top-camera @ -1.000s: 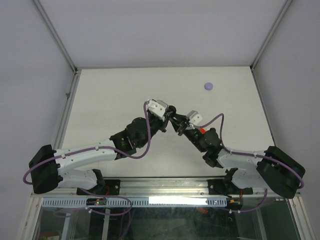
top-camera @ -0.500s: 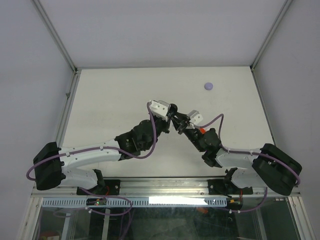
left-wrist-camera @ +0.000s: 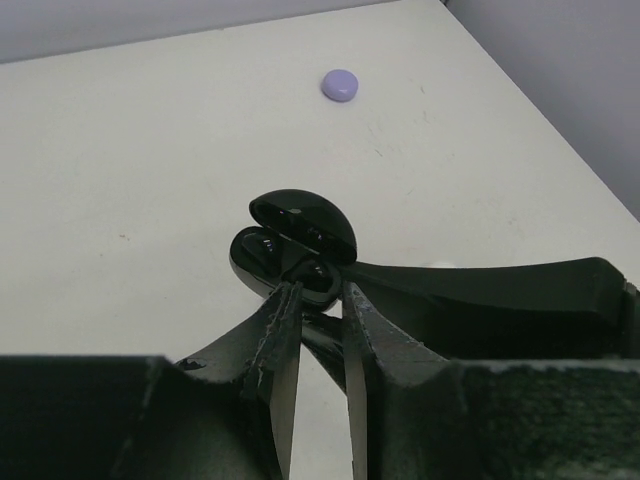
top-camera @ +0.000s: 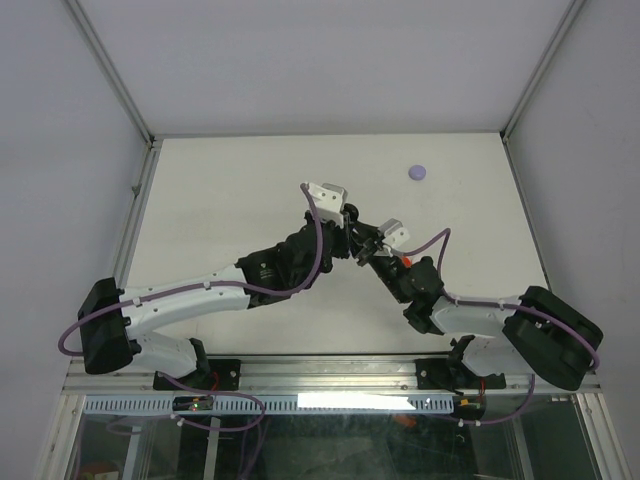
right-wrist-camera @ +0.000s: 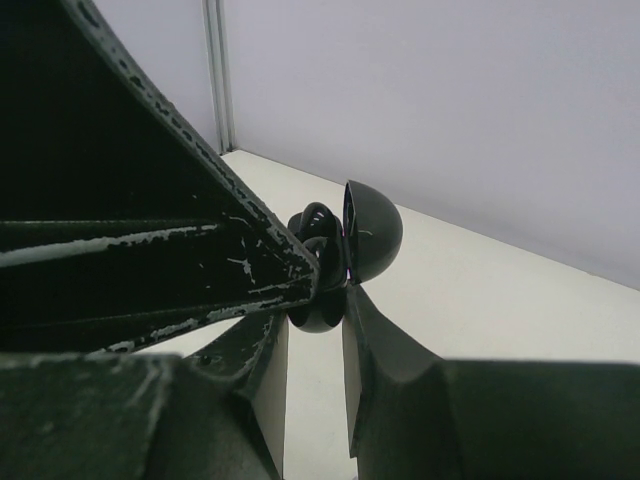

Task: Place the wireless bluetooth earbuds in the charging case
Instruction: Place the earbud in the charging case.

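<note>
From above, the left gripper [top-camera: 352, 233] and the right gripper [top-camera: 364, 248] meet tip to tip near the middle of the pale table [top-camera: 220, 190], while a small pale purple round disc [top-camera: 417, 172] lies well apart at the far right. The left wrist view shows a glossy black clamshell charging case [left-wrist-camera: 295, 245], lid raised, right at the left fingers' tips; they stand a narrow gap apart and I cannot tell whether they pinch it, nor whether the wireless earbuds sit in its dark wells. In the right wrist view the right jaws are clamped on the case's lower shell, lid upright above them.
</note>
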Available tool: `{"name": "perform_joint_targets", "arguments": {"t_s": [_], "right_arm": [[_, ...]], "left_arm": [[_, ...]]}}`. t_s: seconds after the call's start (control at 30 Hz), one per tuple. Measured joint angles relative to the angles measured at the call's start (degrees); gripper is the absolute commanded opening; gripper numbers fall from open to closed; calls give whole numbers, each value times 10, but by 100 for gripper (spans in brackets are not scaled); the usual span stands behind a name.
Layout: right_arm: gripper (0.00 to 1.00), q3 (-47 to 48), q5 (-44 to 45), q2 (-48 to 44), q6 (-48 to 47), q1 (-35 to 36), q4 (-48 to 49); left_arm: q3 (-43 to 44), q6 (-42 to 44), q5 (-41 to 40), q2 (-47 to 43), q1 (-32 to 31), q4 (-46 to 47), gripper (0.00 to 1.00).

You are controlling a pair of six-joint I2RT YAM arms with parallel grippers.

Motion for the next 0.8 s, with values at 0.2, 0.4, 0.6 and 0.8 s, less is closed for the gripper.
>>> {"name": "perform_joint_targets", "arguments": {"t_s": [0.2, 0.4, 0.6, 0.8], "right_arm": [[0, 0, 0, 5, 0, 0, 1], [0, 0, 0, 10, 0, 0, 10], [0, 0, -4, 11, 1, 0, 18], [0, 0, -9, 11, 1, 0, 18]], "left_arm": [[31, -45, 10, 12, 0, -50, 35], [46, -76, 21, 12, 2, -83, 38], [49, -101, 52, 0, 8, -93, 39], [49, -119, 99, -6, 23, -100, 39]]}}
